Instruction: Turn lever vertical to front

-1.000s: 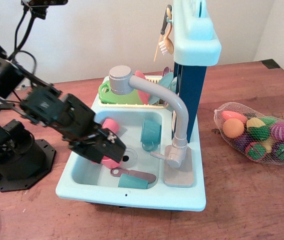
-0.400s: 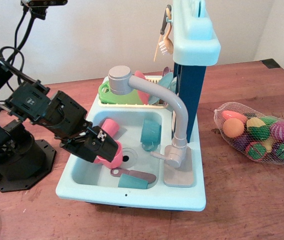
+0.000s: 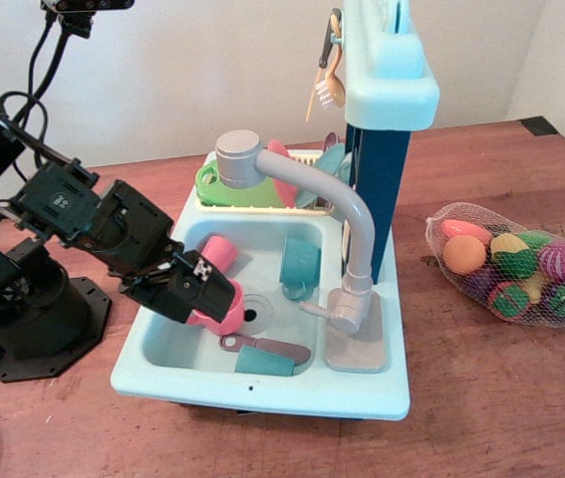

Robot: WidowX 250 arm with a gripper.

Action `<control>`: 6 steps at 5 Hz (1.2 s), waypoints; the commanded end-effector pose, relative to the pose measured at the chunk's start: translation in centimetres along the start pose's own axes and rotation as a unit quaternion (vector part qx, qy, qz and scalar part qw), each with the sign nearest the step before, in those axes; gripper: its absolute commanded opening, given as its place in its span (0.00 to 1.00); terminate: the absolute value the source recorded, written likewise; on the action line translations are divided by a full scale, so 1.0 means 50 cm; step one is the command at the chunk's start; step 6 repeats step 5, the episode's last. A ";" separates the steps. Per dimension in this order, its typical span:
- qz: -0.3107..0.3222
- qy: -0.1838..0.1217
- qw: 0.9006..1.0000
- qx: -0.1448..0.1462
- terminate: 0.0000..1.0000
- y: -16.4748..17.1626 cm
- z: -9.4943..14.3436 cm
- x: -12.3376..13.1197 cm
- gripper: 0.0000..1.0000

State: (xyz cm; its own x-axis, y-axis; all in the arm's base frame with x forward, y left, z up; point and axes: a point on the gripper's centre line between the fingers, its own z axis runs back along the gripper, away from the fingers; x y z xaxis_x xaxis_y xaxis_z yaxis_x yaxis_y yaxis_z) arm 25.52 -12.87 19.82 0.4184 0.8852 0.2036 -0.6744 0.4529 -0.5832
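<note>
The lever (image 3: 314, 310) is a short grey stub that sticks out to the left from the blocky base (image 3: 353, 313) of the grey toy faucet, over the right edge of the sink basin. The tall curved spout (image 3: 354, 214) rises behind it. My gripper (image 3: 224, 299) is black and hangs low over the left part of the light blue sink (image 3: 262, 386), well left of the lever and not touching it. It sits against a pink cup (image 3: 220, 251), which it partly hides. The jaws are too dark to read as open or shut.
A teal cup (image 3: 300, 265) and a toy knife (image 3: 267, 350) lie in the basin. A green and yellow dish rack (image 3: 224, 191) stands behind it, with a blue tower (image 3: 382, 179) at the right. A mesh bag of toy fruit (image 3: 516, 264) lies on the table at the right. The arm's black base (image 3: 33, 324) stands at the left.
Since one second ago my gripper has drawn back a little to the left, away from the drain. It has barely moved in the last half second. The lever has not moved.
</note>
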 end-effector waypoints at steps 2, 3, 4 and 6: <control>0.006 0.000 1.000 -0.013 0.00 -0.010 0.009 0.001 1.00; 0.006 0.000 1.000 -0.013 0.00 -0.010 0.009 0.001 1.00; 0.006 0.000 1.000 -0.013 0.00 -0.010 0.009 0.001 1.00; 0.006 0.000 1.000 -0.013 1.00 -0.010 0.009 0.001 1.00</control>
